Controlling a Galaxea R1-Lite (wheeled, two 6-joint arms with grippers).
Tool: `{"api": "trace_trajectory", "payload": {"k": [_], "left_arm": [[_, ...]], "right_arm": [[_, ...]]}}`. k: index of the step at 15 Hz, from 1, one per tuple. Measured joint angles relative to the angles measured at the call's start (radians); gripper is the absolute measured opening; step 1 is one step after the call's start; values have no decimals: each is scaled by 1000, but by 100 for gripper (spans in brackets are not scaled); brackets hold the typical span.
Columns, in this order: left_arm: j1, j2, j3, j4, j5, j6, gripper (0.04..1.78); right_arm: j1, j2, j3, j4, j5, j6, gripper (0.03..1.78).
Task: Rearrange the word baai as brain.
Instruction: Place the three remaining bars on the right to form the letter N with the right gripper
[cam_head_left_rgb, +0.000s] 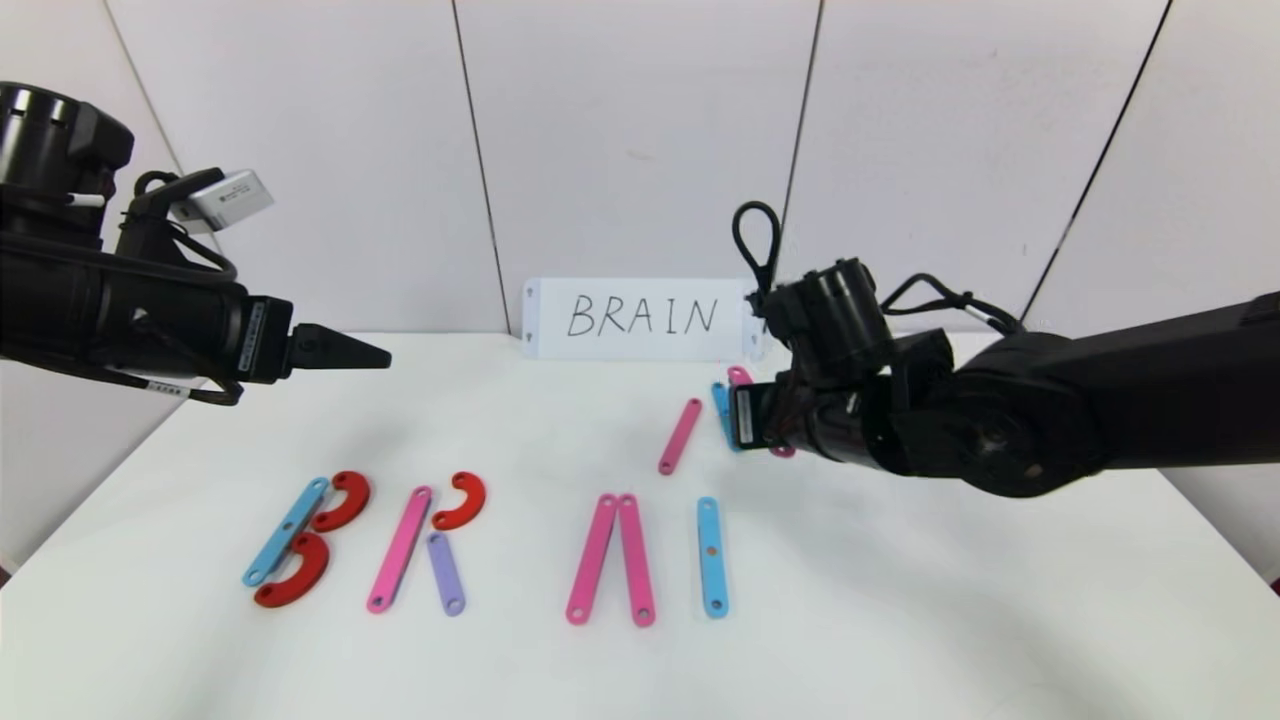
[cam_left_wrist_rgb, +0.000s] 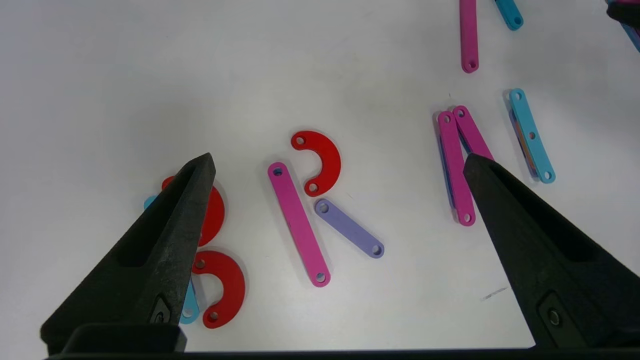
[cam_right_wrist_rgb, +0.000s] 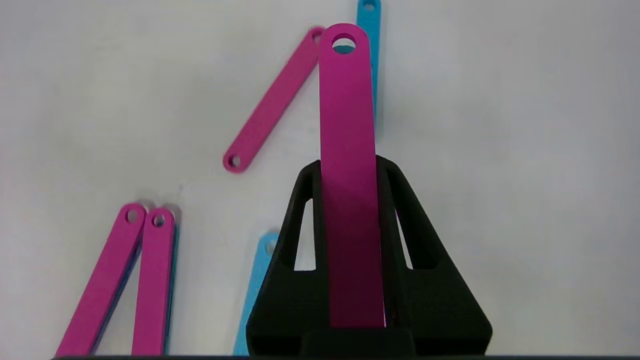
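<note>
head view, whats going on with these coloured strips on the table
The robot is spelling BRAIN with flat plastic pieces, copying the white card. B, R, A and I already lie in a row. The right gripper is shut on a pink strip, held above the table near a loose pink strip and a blue strip, likely for N. The left gripper hovers open over the B and R.

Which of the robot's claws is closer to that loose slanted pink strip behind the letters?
The right gripper, holding another pink strip, hovers just beside the slanted pink strip. The left gripper hangs far off, above the table's left side.
</note>
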Motion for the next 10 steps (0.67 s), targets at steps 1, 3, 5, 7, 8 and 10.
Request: {"api": "trace_trajectory", "payload": {"k": [1,3,5,7,8,10], "left_arm": [[0,-1,0,0,0,0,173],[0,-3,2,0,-1,0,173],[0,-4,2,0,-1,0,173],[-2,-4,3,1,-1,0,173],[-3,-4,3,1,-2,0,173],[-6,-4,3,1,-1,0,173]], "right_arm": [[7,-21,44,-2,-1,28,30],[25,-43,119,-2,-7,97,30],[36,-42,174,-3,-23,143,30],[40,-37,212,-5,-31,175,30],[41,-32,226,-6,-33,185,30],[40,-20,239,-15,-35,212,30]]}}
